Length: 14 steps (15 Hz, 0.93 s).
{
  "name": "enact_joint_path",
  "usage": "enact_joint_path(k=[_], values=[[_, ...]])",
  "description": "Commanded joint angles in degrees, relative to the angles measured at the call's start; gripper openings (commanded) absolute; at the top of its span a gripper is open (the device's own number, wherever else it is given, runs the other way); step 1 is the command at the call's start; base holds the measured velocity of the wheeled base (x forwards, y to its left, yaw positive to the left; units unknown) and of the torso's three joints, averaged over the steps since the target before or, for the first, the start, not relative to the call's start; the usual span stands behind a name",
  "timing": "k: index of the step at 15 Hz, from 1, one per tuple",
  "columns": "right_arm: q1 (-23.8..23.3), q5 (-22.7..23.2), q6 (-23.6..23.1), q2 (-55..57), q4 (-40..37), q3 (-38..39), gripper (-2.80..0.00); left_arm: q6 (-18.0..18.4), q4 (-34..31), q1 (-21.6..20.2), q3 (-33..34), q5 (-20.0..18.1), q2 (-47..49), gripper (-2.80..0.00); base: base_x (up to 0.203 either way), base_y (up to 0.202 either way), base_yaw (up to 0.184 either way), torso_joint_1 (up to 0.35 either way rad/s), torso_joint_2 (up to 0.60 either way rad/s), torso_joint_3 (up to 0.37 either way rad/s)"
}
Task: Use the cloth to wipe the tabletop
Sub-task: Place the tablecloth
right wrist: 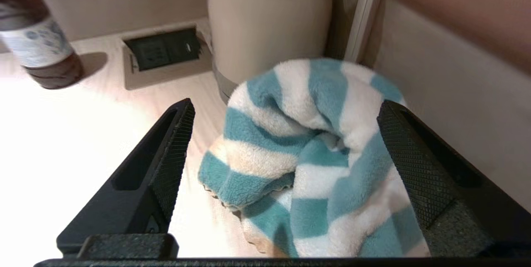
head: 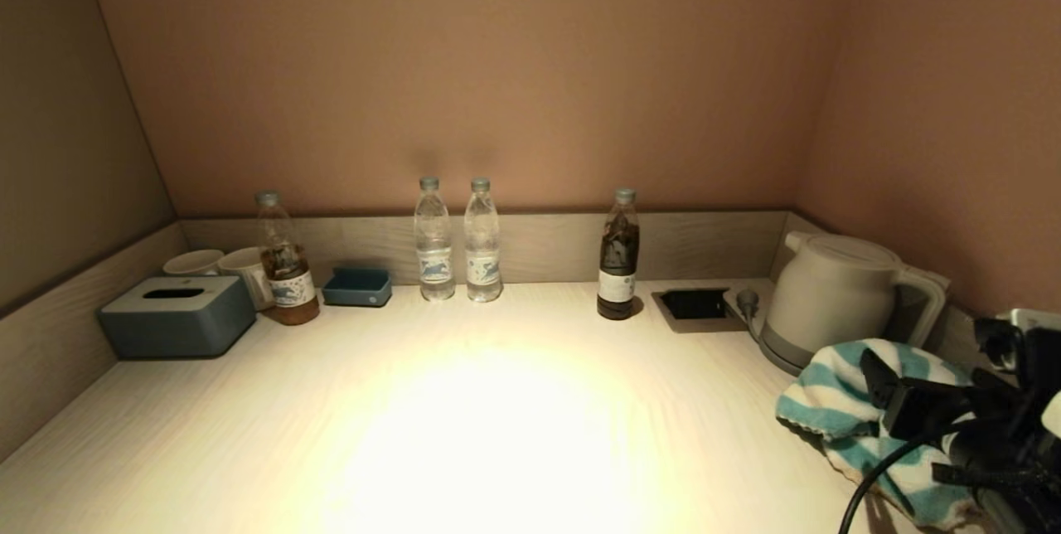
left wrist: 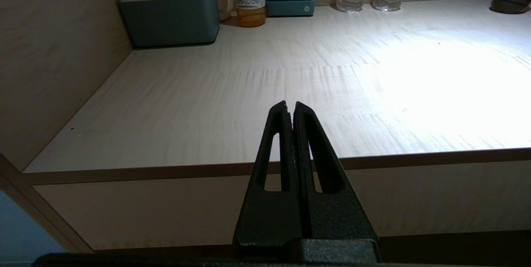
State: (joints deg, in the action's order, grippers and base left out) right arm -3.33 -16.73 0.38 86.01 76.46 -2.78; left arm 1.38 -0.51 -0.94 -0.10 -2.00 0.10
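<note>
The teal-and-white striped cloth [head: 837,401] lies bunched on the light wooden tabletop [head: 497,418] at the near right, in front of the kettle. My right gripper [head: 874,389] is open, with its fingers on either side of the cloth [right wrist: 315,163]. In the right wrist view the gripper [right wrist: 285,105] has neither pad touching the cloth, and both fingers stand apart from it. My left gripper [left wrist: 290,104] is shut and empty, held low before the table's front edge [left wrist: 166,172]. It does not show in the head view.
A white kettle [head: 829,293] stands at the back right beside a recessed socket [head: 695,304]. A dark bottle [head: 618,256], two water bottles [head: 433,240], a blue tray [head: 357,286], an amber bottle [head: 284,264], mugs [head: 240,269] and a tissue box [head: 176,316] line the back.
</note>
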Motion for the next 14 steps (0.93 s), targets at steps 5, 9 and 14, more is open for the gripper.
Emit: enact_joint_path(k=[5,9,14], values=[[0.72,4.06,-2.86,-11.36,-1.78,1.96,0.00,0.03,-0.02,-0.03,0.01,-0.02,-0.01,-2.80,0.000,0.000,0.000,0.000,0.00,0.000],[0.69,10.08,-4.81,-20.59,-10.22,1.83,0.00,0.03,-0.02,-0.03,0.01,-0.02,-0.01,-2.80,0.000,0.000,0.000,0.000,0.00,0.000],[0.69,11.51,-6.32,-32.21,-25.55,-2.12,-2.80,0.03,-0.02,-0.03,0.01,-0.02,-0.01,-2.80,0.000,0.000,0.000,0.000,0.00,0.000]])
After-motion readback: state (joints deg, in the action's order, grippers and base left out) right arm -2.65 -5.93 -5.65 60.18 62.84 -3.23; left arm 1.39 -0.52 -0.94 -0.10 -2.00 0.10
